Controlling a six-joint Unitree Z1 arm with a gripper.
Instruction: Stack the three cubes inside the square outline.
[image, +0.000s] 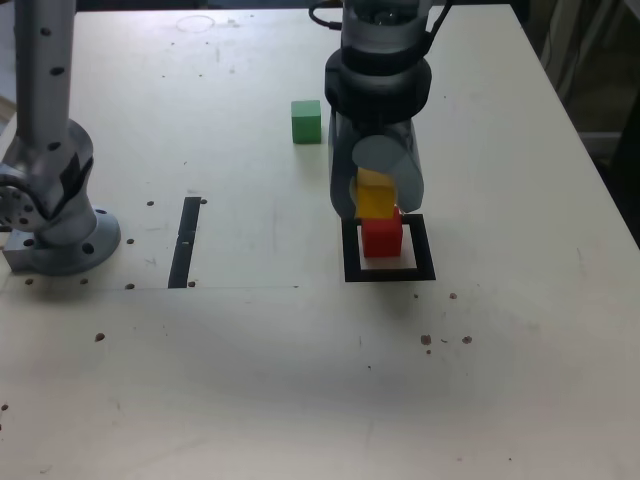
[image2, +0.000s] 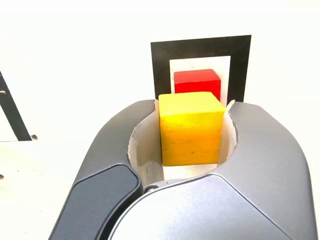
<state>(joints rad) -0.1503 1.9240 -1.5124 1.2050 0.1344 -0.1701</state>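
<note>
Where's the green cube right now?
In the exterior view the green cube sits alone on the table, up and to the left of the square outline and the end effector.

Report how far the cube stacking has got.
Done: the red cube sits inside the outline. In hand: the gripper is shut on the yellow cube, carried just above the red one. Left: set yellow down, then fetch the green cube, untouched on the table.

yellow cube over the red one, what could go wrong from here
1. The end effector holds the yellow cube near the red cube in the square outline. In the wrist view the two look offset, so a release might land off-centre and topple.
2. Lowering too far could push the red cube off its spot.
</note>
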